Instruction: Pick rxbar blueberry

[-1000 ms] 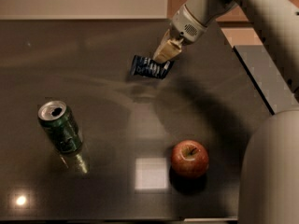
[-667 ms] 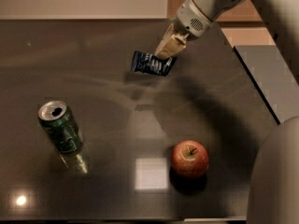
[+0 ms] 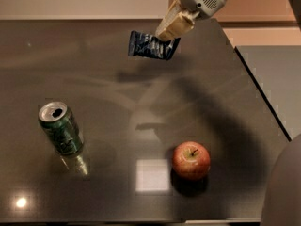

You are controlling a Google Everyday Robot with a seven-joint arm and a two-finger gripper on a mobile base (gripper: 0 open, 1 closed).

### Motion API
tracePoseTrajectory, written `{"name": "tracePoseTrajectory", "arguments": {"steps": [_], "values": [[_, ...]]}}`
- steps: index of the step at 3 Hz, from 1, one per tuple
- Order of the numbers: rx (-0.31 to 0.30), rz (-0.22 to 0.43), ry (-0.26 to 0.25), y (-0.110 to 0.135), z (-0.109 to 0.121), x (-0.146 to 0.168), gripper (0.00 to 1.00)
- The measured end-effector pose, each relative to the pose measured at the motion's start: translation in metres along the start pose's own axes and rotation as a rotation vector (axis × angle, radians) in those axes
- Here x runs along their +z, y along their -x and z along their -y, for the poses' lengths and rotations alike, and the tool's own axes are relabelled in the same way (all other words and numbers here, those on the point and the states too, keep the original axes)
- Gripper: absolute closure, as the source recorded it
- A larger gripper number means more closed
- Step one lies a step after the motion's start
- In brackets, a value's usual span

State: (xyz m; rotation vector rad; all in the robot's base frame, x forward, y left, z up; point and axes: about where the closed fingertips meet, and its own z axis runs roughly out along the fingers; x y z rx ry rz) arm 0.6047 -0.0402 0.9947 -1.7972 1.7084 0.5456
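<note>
Clenched on one end of the rxbar blueberry [image 3: 151,45], the claw [image 3: 168,34] sits near the top of the camera view, above the far part of the counter [image 3: 235,102]. The dark blue wrapper juts out sideways from the fingers, roughly level, with its free end unsupported and clear of the surface.

Compared with a second ago, claw and bar have both travelled upward in the view, and more of the arm has slipped out past the top edge. The bar kept the same attitude in the grip throughout, with no sign of it sagging or sliding between the fingers. A faint dark patch on the counter below (shadow or reflection, hard to say which) now lies well apart from the bar, which fits a lift and not a slide along the surface.

For the task, I judge the grasp made and the lift well under way, so the pick is nearly done. The one risk is the hold itself, which takes only an end of a crinkly wrapper.

The green can [image 3: 61,128] and the apple [image 3: 191,160] stand where they were, both well apart from the claw.
</note>
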Motion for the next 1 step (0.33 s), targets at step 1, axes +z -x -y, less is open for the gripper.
{"name": "tracePoseTrajectory", "arguments": {"steps": [1], "values": [[0.000, 0.000, 0.000, 0.0000, 0.0000, 0.0000, 1.00]]}}
